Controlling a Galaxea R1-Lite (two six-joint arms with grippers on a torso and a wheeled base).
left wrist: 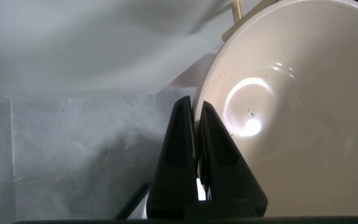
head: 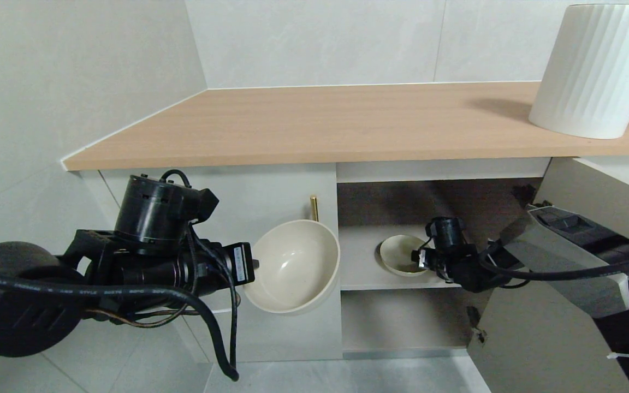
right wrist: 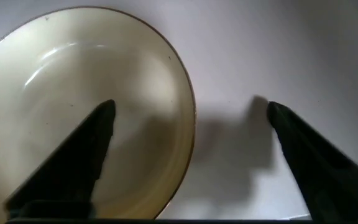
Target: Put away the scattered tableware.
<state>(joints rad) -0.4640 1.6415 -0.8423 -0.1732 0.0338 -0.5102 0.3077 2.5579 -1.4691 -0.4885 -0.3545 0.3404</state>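
On the shelf [head: 358, 262] of the open cabinet [head: 445, 199], a small dish [head: 399, 254] was noted lying flat, and was judged already put away. The right end effector [right wrist: 190, 107] was recorded just over it, fingers spread wide across the dish's rim, with nothing gripped.

A large bowl [head: 292, 267] was held tilted in front of the shut cabinet door [head: 271, 191], just outside the opening. Its rim was pinched between the nearly closed fingers of the left end effector [left wrist: 196, 112]. That bowl was judged the piece left to be stowed.

As far as shown, the shelf was seen to hold the dish alone. On the bench [head: 320, 120] above, a white ribbed container [head: 593, 71] was noted; its contents could not be told.
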